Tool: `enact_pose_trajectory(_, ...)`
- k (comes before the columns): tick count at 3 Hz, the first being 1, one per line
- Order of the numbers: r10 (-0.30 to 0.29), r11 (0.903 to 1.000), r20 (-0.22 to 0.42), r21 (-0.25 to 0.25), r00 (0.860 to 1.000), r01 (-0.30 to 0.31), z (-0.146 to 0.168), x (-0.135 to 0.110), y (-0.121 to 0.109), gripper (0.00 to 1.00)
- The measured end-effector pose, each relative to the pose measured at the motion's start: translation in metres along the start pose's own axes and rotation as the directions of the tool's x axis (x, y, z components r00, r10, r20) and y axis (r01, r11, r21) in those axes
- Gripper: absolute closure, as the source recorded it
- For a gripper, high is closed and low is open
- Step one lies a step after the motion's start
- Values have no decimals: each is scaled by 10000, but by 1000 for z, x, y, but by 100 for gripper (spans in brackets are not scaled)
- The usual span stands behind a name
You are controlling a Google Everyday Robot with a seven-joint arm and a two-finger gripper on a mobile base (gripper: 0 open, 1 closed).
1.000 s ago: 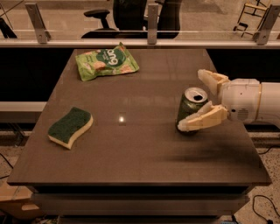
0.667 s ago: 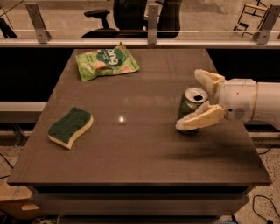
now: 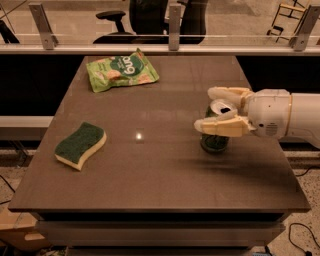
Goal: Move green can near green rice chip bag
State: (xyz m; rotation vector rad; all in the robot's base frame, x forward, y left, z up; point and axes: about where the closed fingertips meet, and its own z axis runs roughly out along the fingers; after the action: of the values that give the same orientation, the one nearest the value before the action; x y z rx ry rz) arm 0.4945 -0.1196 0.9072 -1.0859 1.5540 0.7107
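1. A brown tabletop stands before a low glass railing, with an office chair beyond it.
2. The green can stands upright on the right half of the tabletop, its base seemingly on the surface.
3. The gripper reaches in from the right edge. Its jaws are closing on the green can, one finger across the front of the can body and the other behind the rim.
4. The step in hand looks like grasping the can. It is best kept upright and lifted only slightly, since the top looks open and a tilt could spill it or let it slip.
5. The green rice chip bag lies flat at the far left of the tabletop, well apart from the can. The travel needed is diagonal, away and leftward.
6. The can should be set down just beside the bag, not on its crinkled edge, where it could tip.
7. A green-and-yellow sponge lies near the left edge, well off that line.
8. Nothing stands between the can and the bag.
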Motion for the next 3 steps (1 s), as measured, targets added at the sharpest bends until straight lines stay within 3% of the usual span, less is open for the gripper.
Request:
enact_pose_trajectory(2,-51,10000,5,-72,10000,51,3,-3,2,87)
enact_pose_trajectory(3,-76,9999,7,-108,10000,76,5,-4,4,100)
